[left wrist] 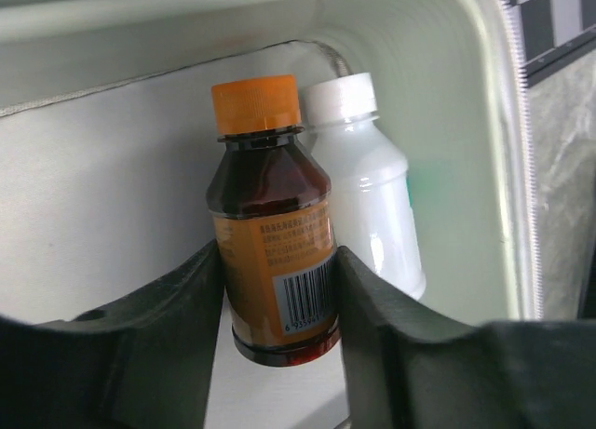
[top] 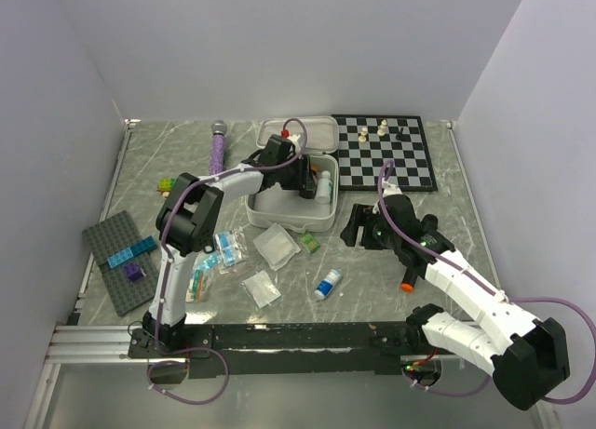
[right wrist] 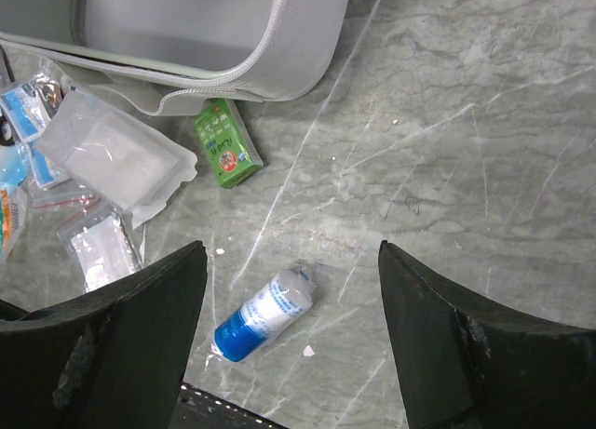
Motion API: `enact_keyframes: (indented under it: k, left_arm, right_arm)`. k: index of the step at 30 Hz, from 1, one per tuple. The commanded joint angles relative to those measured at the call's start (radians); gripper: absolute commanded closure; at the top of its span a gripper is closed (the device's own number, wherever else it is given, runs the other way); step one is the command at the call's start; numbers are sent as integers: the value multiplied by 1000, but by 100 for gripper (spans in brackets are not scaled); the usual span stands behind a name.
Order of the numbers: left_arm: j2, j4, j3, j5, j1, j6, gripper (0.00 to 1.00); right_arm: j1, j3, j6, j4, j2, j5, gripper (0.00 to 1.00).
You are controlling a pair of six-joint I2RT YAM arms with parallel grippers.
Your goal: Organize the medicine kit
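Kit (top: 279,217) sits open in the middle of the table (top: 456,215), lid up at the back, just left of the chessboard (top: 386,159). From above, the left arm reaches forward and bends right over the kit, its claw (top: 307,180) down inside; what it holds is hard to make out there. The left wrist view settles it: the claw (left wrist: 277,261) pinches a brown bottle (left wrist: 270,215) with an orange cap, a finger against each side, just beside a white bottle (left wrist: 372,196) in a corner of the kit (left wrist: 93,215).

The right arm stretches forward and left, its claw (top: 354,232) just right of the kit. Its wrist view shows the claw (right wrist: 291,252) spread wide, holding nothing, over the table (right wrist: 466,122). Below lies a blue-and-white tube (right wrist: 263,315), with a green box (right wrist: 226,142) beside the kit's corner (right wrist: 186,20) and clear packets (right wrist: 116,159) at left.
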Motion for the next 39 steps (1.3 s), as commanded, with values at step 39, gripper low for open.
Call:
enact_keyframes:
  k: [39]
  left_arm:
    - [-742, -106, -635, -314, -647, 10, 25]
  right_arm:
    - [-11, -126, 38, -61, -209, 21, 19]
